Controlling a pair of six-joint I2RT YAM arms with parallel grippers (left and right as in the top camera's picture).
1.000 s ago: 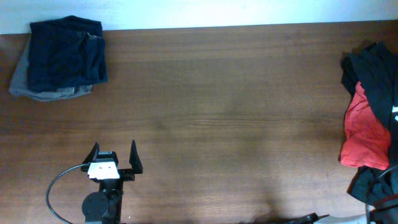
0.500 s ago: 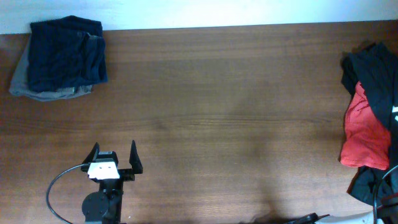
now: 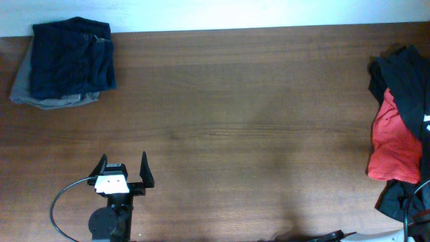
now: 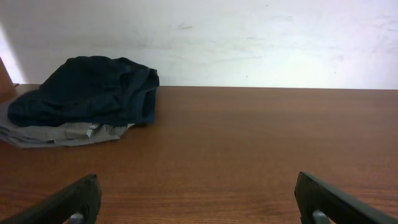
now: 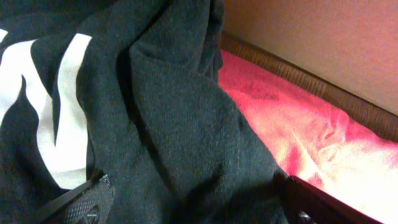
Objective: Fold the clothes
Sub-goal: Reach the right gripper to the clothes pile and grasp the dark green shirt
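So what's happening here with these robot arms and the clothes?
Two robot arms are meant to fold clothes. A navy garment lies folded on a grey one at the far left corner. The left pincer sits open over bare table. The right pincer, open, is close over a dark garment with white print, heaped beside a red one.

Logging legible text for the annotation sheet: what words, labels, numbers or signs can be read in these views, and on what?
"N"-like shape: part of a white print on the dark garment, cut off by the frame; no whole word reads.
White tab on the left gripper: too small to show any text.
Nothing else bears text.
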